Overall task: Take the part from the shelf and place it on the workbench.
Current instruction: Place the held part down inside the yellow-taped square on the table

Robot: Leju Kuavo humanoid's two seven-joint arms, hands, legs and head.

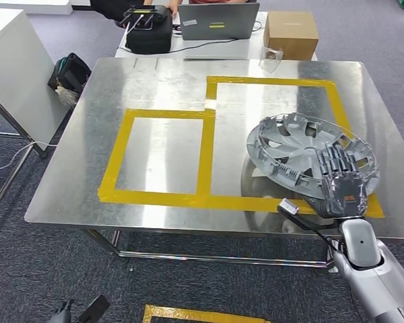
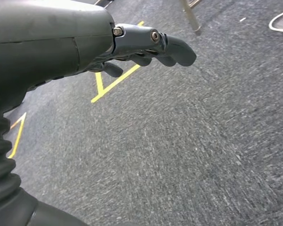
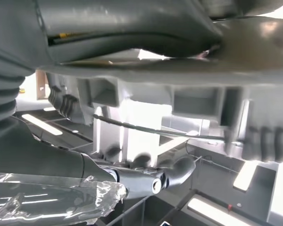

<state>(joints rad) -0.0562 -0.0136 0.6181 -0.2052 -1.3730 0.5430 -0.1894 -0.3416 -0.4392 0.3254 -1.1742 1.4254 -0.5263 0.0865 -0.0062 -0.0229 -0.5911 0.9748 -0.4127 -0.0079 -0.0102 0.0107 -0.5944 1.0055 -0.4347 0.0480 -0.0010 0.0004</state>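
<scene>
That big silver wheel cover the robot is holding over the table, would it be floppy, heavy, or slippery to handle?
Probably stiff: the wheel cover keeps its disc shape though the right hand grips only one edge. Likely light for its size, since it looks like thin, ribbed, moulded plastic with open slots. It might slide easily on the shiny metal table if pushed.

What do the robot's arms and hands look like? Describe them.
The right arm is a smooth silver shell with a black cable running along the wrist. The right robot hand has dark grey ribbed fingers, a small orange marking and crinkled clear plastic wrap. The left robot hand has a dark grey casing, black ribbed wrist cover and visible screws.
</scene>
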